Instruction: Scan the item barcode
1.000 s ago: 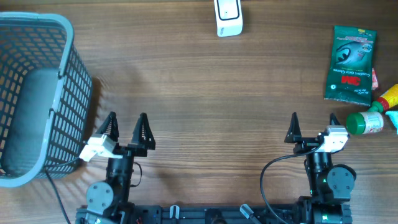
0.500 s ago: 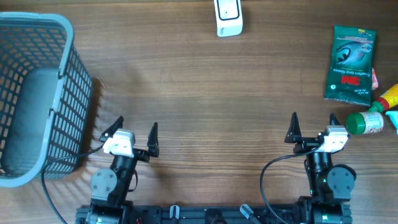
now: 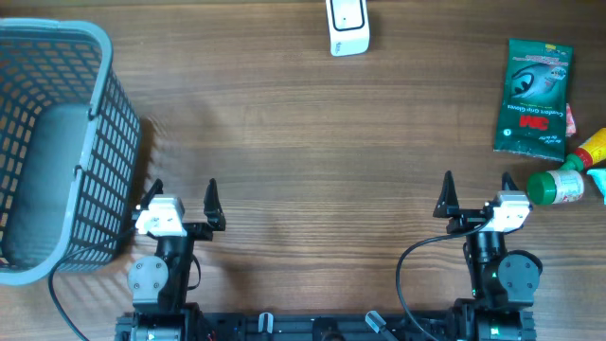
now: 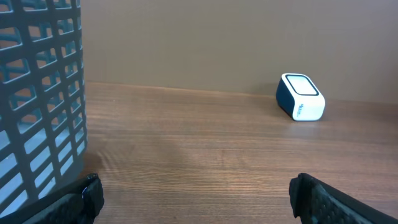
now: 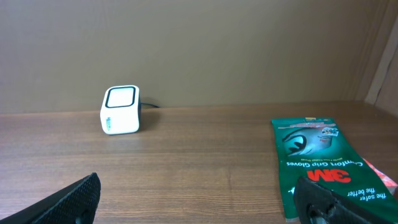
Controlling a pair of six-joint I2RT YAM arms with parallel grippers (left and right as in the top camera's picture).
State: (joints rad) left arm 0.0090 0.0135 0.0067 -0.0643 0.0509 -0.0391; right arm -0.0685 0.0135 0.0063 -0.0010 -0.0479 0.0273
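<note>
The white barcode scanner (image 3: 347,26) stands at the far middle edge of the table; it also shows as the scanner (image 4: 301,97) in the left wrist view and the scanner (image 5: 120,111) in the right wrist view. Items lie at the right: a green glove packet (image 3: 535,95), a green-capped bottle (image 3: 557,187) and a yellow tube (image 3: 592,147). My right gripper (image 3: 476,185) is open and empty, just left of the bottle, with the packet (image 5: 320,163) ahead on its right. My left gripper (image 3: 183,194) is open and empty beside the basket. Bare wood lies between the jaws of the left gripper (image 4: 196,193) and of the right gripper (image 5: 199,190).
A tall grey-blue mesh basket (image 3: 99,114) fills the left side, and its wall (image 4: 37,93) rises close on the left of my left gripper. A teal item peeks in at the right edge under the tube.
My left gripper has shifted left and slightly back toward the basket, after turning briefly to the right. The right arm and all items have stayed put.
</note>
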